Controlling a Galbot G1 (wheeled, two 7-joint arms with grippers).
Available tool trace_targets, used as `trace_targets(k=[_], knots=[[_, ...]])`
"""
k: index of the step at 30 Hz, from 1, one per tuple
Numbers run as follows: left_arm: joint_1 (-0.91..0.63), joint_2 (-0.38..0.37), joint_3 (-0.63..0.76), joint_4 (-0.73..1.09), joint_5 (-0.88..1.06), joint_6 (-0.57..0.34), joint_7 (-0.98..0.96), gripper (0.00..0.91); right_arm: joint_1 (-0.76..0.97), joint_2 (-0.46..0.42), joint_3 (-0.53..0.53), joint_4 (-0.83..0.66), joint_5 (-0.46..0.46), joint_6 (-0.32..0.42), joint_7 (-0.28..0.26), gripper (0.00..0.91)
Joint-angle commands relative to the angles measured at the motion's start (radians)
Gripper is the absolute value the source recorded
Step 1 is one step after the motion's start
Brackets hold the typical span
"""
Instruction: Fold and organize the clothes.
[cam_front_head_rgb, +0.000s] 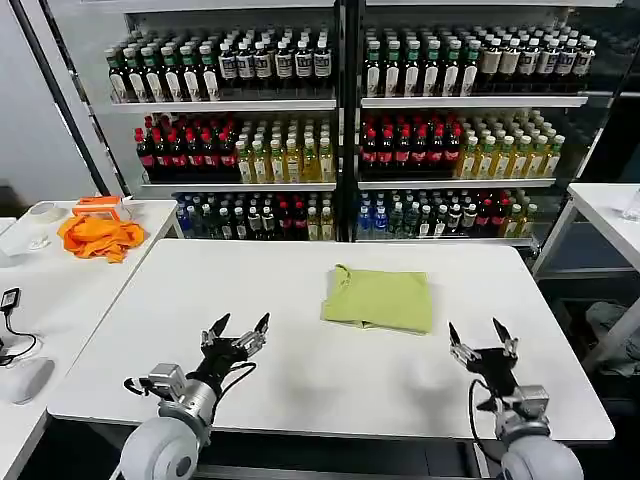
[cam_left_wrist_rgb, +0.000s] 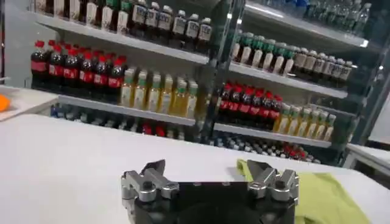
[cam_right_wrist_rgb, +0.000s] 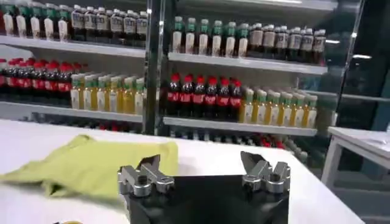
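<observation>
T-shirt (cam_front_head_rgb: 378, 299), light yellow-green, lies folded into a compact rectangle just right of centre in the head view, on the white table (cam_front_head_rgb: 300, 370), with what may be a sleeve or collar corner poking up at its upper-left edge. Judging by its tidy shape, the folding looks nearly or fully done. Both grippers sit low in the frame, well apart from it, likely drawn back to leave the cloth undisturbed: the left gripper (cam_front_head_rgb: 236, 332) at lower left and the right gripper (cam_front_head_rgb: 482, 341) at lower right, each with fingers spread wide and holding nothing. An orange cloth (cam_front_head_rgb: 99, 236) lies on the side table (cam_front_head_rgb: 60, 290) at upper left.
</observation>
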Motion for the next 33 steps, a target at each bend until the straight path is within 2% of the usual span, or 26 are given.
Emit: trace_targets(k=[1, 10, 15, 33], knots=[[0.052, -0.014, -0.001, -0.029, 0.073, -0.008, 0.001, 0.907, -0.174, 0.031, 0.076, 0.132, -0.002, 0.03, -0.01, 0.907], [0.069, -0.009, -0.009, -0.036, 0.095, -0.011, 0.003, 0.907, -0.163, 0.051, 0.063, 0.141, -0.04, 0.066, 0.013, 0.907], [0.071, -0.006, -0.02, -0.039, 0.106, -0.012, 0.003, 0.907, -0.151, 0.059, 0.058, 0.14, -0.07, 0.045, 0.02, 0.907], [0.044, 0.006, -0.023, -0.007, 0.104, -0.054, 0.005, 0.907, -0.18, 0.073, 0.069, 0.191, -0.036, 0.029, 0.045, 0.907]])
